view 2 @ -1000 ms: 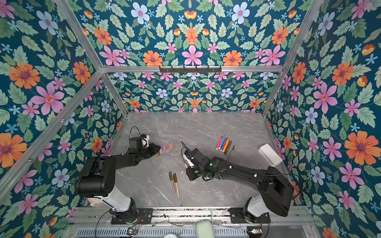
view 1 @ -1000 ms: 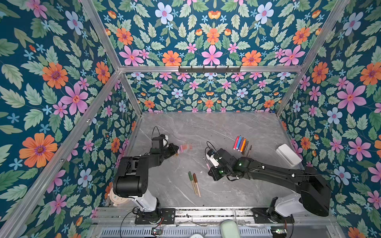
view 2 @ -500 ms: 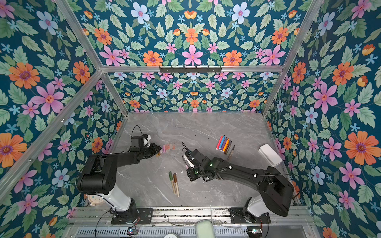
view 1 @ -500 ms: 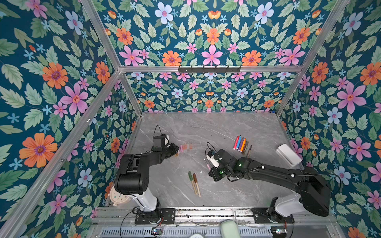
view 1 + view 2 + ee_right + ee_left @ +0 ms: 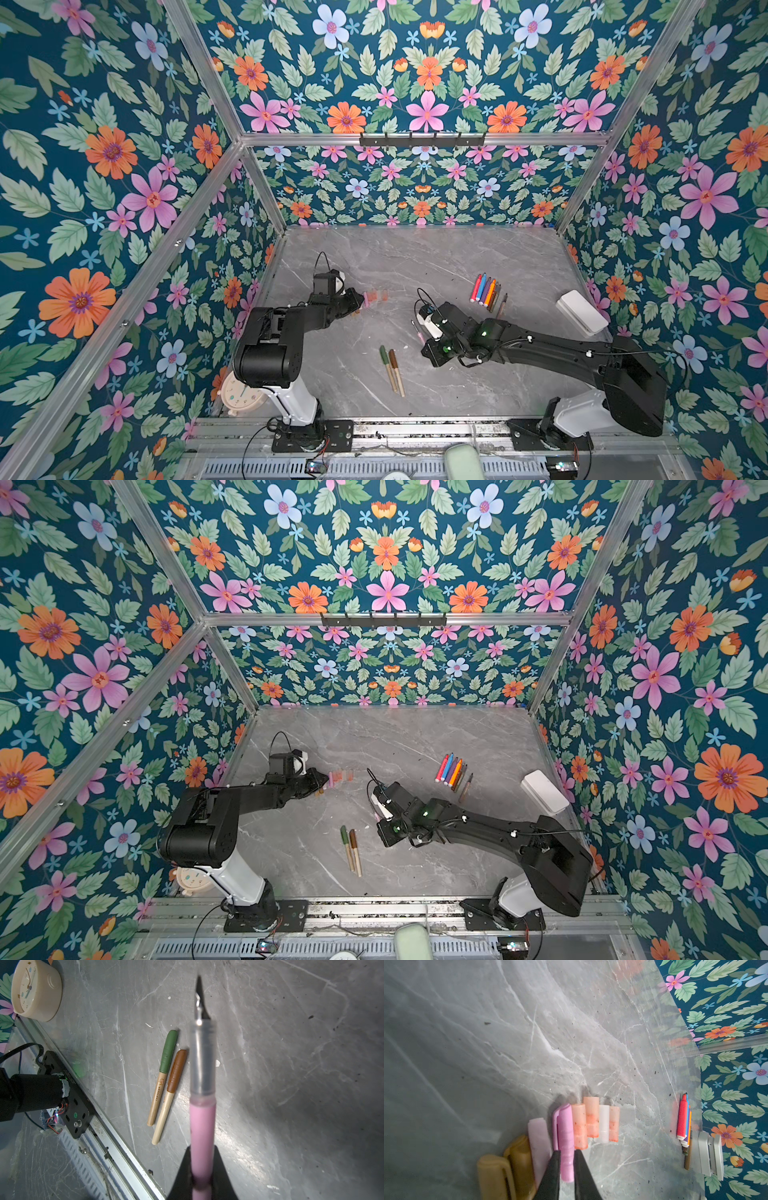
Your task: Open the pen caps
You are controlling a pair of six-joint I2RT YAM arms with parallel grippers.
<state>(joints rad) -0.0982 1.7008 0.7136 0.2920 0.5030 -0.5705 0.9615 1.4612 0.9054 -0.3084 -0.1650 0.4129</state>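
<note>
Though capless, slim pink pen

Floral-papered walls (aluminium-framed) enclose a grey, seemingly marble tabletop.

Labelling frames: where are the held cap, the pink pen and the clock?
held cap (image 5: 565, 1126): left wrist view, its middle.
pink pen (image 5: 202, 1126): right wrist view, pink barrel.
clock (image 5: 26, 986): right wrist view, its dial.

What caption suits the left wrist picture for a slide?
Left claw pinching a pink plastic pen cap beside a row of loose pale orange plastic caps on the grey marble table.
</note>
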